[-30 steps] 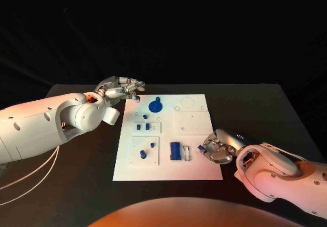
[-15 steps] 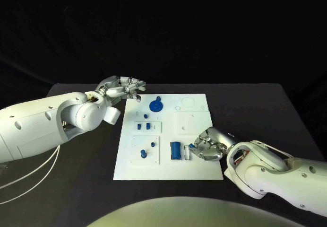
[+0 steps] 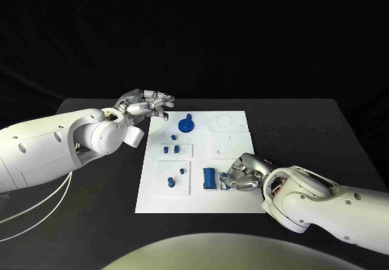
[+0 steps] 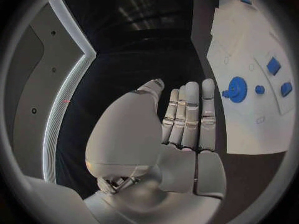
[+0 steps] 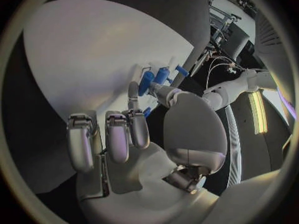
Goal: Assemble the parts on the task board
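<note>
On black surface point(image 3: 97, 214), white task board point(image 3: 231, 199) lies with long axis 12-to-6 o'clock. Blue bar part point(image 3: 209, 178) near 5 o'clock corner, same axis. Right hand point(image 3: 244, 175) curled beside it, small blue part point(image 5: 147, 111) at fingers; grasp unclear. Left hand point(image 3: 146, 104) at 11 o'clock corner, fingers released, partly bent. Blue gear point(image 3: 185, 124) near 12 o'clock edge.

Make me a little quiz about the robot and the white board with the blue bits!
1. True or false: the left hand is holding a blue part.
2. Which hand is over the task board? A left, B right.
3. Fill in: the blue gear lies toward the board's ____ end, far or near.

Key: 1 false, its fingers are apart and hold nothing. 2 B. 3 far.
</note>
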Robot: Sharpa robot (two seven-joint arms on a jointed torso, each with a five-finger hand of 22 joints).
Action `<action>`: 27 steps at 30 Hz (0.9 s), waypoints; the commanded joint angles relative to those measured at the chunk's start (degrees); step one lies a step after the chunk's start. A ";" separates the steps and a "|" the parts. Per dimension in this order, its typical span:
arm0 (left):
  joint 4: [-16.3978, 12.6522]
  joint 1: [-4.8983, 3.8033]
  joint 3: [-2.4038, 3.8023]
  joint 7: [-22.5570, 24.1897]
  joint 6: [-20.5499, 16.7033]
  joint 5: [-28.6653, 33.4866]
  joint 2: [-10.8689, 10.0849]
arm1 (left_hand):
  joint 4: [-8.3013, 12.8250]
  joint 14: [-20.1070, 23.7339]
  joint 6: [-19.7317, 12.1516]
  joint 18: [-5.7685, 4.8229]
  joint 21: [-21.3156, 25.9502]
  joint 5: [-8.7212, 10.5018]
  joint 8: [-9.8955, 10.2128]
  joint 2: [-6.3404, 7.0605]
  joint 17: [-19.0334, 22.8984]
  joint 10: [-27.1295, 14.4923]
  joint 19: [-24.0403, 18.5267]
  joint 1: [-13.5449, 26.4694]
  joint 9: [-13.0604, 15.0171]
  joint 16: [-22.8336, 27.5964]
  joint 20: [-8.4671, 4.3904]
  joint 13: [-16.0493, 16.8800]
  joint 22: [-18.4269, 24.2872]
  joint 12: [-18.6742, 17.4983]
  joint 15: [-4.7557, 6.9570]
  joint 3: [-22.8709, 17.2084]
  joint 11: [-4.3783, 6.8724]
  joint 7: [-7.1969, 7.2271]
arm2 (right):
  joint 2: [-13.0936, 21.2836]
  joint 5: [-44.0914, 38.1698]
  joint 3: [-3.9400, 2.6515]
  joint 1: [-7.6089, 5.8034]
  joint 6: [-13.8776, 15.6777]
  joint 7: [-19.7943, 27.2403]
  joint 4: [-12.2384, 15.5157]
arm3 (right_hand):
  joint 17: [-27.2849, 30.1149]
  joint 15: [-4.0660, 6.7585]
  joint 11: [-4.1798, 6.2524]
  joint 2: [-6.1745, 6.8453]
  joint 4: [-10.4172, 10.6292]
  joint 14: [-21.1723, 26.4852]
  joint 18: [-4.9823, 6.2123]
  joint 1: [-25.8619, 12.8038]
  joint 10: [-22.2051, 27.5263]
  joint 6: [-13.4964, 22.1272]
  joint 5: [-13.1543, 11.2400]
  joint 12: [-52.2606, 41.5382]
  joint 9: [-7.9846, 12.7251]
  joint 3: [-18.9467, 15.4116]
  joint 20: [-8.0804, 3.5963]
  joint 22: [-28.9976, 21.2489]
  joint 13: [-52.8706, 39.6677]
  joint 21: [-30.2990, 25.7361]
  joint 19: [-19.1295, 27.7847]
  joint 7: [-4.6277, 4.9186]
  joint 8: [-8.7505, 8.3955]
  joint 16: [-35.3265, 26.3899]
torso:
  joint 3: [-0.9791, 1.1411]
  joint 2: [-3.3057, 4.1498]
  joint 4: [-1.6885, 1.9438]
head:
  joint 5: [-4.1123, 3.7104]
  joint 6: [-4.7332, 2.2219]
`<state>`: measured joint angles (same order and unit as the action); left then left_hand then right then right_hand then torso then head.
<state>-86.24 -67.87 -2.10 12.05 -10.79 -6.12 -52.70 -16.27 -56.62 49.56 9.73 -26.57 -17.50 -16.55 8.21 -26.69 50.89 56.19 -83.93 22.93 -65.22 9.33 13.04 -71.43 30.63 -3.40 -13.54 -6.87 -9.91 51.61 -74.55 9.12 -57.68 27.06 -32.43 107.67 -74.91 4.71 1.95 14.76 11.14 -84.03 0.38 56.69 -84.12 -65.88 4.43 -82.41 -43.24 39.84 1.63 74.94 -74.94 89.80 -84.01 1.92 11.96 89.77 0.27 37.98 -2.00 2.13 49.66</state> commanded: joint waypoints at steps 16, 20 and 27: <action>-0.22 -0.02 0.05 0.42 1.02 0.04 0.00 | -0.12 0.37 -0.58 0.62 0.25 -0.25 -0.19 -0.03 0.06 -0.45 -0.34 0.43 -0.11 -0.33 0.15 -0.12 0.08 0.29 0.08 -0.43 -0.11 -0.03 | -1.26 0.08 0.00 0.24 -2.05 -0.91 -0.77 | -15.09 0.26 -0.19 0.20 0.99 -5.97 -0.38 -1.73 -2.92 -0.24 -1.41 0.18 0.39 -2.45 -0.15 15.06 -10.86 0.20 -5.99 0.31 -0.33 0.23 | 0.04 -0.04 -0.04 | 0.18 0.08; -0.22 -0.02 0.05 0.36 1.06 0.04 -0.02 | -0.12 0.37 -0.58 0.62 0.25 -0.25 -0.19 -0.03 0.06 -0.45 -0.34 0.43 -0.11 -0.33 0.15 -0.12 0.08 0.29 0.08 -0.43 -0.11 -0.03 | -1.31 0.07 0.00 0.25 -2.05 -0.68 -0.62 | -15.09 0.25 -0.20 0.39 1.90 -5.97 -0.38 -2.36 -2.92 -0.37 -1.57 0.21 0.54 -4.31 -0.16 15.06 -10.86 0.20 -5.99 0.33 -0.41 0.23 | 0.04 -0.04 -0.06 | 0.23 0.09; -0.20 -0.02 0.05 0.29 1.11 0.04 -0.05 | -0.12 0.37 -0.58 0.62 0.25 -0.25 -0.19 -0.03 0.06 -0.45 -0.34 0.43 -0.11 -0.33 0.15 -0.12 0.08 0.29 0.08 -0.43 -0.11 -0.03 | -1.15 0.08 0.00 0.27 -1.79 -0.28 -0.09 | -15.09 0.37 -0.07 -0.21 5.25 -5.97 -0.38 -3.67 -3.07 -0.73 -1.60 -0.11 0.63 -9.05 -0.27 15.06 -11.09 0.20 -5.99 0.16 -0.40 0.23 | 0.03 -0.04 -0.05 | 0.19 0.18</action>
<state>-86.30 -67.87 -2.10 12.00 -10.64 -6.12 -52.80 -16.44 -56.62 49.35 9.73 -26.57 -17.50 -16.55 8.21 -26.70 50.89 56.20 -83.93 22.88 -65.22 9.32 12.99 -71.43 30.62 -3.39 -13.70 -6.87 -10.12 50.55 -74.35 9.09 -57.51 26.09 -33.37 107.23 -74.91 4.71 1.94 14.56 16.17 -84.03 0.38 53.31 -84.12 -66.26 3.08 -82.41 -42.51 31.03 1.64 74.92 -74.92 89.75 -84.01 2.11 11.39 89.77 0.31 37.94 -2.05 2.34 49.80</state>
